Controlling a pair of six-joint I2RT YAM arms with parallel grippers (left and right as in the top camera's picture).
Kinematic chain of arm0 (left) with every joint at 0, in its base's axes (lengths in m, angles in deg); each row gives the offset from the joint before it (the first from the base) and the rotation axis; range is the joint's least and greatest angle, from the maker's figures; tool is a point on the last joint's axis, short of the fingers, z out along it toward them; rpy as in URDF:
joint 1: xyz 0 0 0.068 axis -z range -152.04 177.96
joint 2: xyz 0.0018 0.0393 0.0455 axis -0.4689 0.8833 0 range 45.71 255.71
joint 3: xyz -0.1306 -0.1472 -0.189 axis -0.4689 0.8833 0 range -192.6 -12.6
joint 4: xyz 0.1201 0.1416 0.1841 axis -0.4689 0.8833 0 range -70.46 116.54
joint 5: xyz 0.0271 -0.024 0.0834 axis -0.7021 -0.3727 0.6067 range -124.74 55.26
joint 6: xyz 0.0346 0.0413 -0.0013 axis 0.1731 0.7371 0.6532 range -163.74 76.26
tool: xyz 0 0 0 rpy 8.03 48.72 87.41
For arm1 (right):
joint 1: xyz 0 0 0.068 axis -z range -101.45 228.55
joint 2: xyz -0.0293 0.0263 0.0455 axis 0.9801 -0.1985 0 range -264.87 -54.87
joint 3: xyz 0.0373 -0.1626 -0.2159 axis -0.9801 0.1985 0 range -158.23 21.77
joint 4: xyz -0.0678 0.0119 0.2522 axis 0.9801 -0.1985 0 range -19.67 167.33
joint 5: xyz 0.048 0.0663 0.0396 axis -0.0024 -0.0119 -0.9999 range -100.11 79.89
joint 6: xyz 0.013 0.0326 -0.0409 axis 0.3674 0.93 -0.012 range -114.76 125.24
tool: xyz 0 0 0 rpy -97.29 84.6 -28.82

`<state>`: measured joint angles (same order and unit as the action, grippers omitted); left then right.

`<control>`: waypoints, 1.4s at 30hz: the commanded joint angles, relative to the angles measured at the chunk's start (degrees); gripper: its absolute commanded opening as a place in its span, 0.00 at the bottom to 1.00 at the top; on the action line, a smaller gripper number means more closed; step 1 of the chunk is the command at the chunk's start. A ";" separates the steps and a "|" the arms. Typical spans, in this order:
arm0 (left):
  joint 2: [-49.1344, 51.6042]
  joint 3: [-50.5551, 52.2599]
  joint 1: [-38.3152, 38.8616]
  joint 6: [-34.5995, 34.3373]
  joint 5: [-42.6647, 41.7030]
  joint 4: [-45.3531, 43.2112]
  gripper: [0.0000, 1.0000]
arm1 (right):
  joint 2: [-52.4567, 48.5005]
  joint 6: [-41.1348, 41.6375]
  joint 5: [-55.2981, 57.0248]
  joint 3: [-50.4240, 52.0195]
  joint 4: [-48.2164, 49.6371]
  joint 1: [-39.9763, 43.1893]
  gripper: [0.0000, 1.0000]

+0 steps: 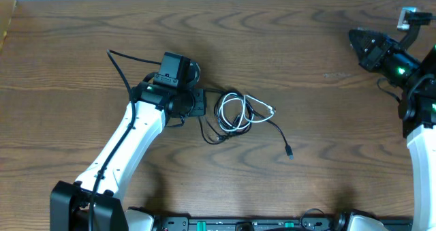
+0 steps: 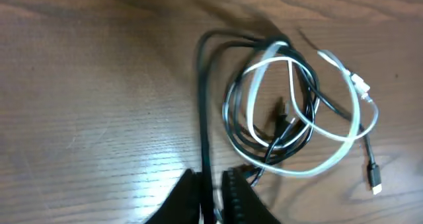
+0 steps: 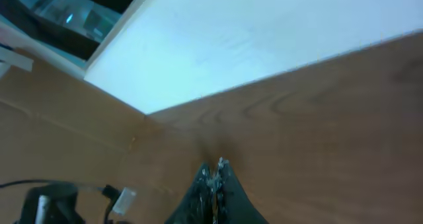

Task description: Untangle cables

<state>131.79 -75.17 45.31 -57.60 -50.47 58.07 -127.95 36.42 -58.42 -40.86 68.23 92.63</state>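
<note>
The black cable [image 1: 228,100] and the white cable [image 1: 257,116] lie looped together in a small coil on the wooden table, mid-frame. A black plug end [image 1: 289,151] trails out to the lower right. My left gripper [image 1: 202,103] sits at the coil's left edge. In the left wrist view its fingers [image 2: 213,196] are slightly open around a straight run of the black cable [image 2: 201,98], with the white cable [image 2: 344,135] loop beyond. My right gripper [image 1: 355,43] is shut and empty at the far right, far from the coil; it also shows in the right wrist view [image 3: 216,173].
The table's back edge meets a white wall [image 3: 264,32]. A thick black arm wire [image 1: 121,67] arcs left of the left wrist. A small grey bracket [image 1: 413,17] sits at the top right corner. The arm bases stand along the front edge.
</note>
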 commanded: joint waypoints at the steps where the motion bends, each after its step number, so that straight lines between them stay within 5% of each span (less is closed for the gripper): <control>1: 0.33 -0.15 -0.35 3.72 -1.70 -1.07 0.26 | -0.07 -1.77 0.66 -0.68 -3.32 -0.33 0.01; 7: 0.24 -2.73 -0.35 11.39 -16.11 -3.54 0.49 | -0.33 -8.17 3.48 -0.66 -10.64 -0.96 0.19; 30: 17.33 -3.19 2.40 10.60 1.44 -12.74 0.41 | -0.55 -13.07 7.98 -0.57 -16.00 -1.07 0.29; 42: 22.27 -3.19 2.40 10.14 3.80 -16.22 0.38 | -2.05 -13.49 8.15 -0.57 -16.68 -1.07 0.29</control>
<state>152.82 -77.46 47.69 -47.77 -47.87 42.64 -129.87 24.05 -50.33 -40.91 51.62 91.72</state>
